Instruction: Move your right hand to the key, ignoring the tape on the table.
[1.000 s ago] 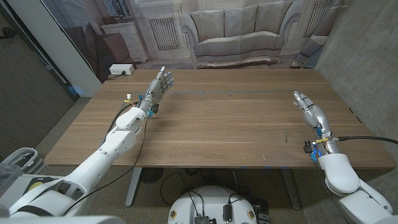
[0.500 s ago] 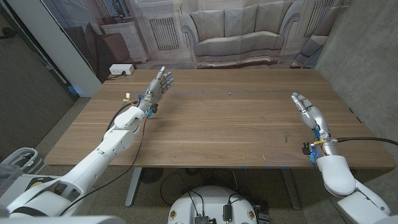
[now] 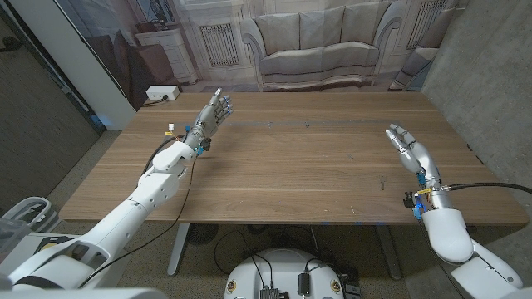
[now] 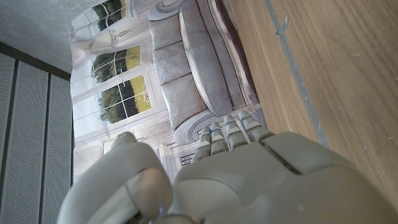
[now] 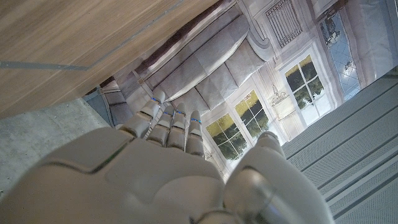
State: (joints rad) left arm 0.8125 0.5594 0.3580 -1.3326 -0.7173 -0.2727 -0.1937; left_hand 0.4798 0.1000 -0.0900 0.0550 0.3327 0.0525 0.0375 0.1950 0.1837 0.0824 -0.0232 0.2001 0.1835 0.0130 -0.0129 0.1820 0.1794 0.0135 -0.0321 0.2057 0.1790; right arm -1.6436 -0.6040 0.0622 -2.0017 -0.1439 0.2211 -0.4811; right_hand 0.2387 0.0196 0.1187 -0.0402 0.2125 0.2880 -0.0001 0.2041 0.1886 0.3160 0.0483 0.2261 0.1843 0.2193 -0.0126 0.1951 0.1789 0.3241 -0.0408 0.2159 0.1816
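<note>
Since a second ago, the right hand [image 3: 407, 146] has drifted slightly inward and its fingers [image 3: 394, 133] have stayed partly open, released and holding nothing; the left hand [image 3: 209, 115] has not moved, also released with fingers apart, above the counter [image 3: 291, 166]. From the head view, a small dark speck [image 3: 307, 125] at the far middle may be the key; a thin tape line [image 3: 266, 123] runs beside it. Left wrist view: tape along the wood. Right wrist view: straight fingers, tape.

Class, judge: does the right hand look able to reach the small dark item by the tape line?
Probably yes: only bare table lies between the right hand and the small dark item by the tape line.
</note>
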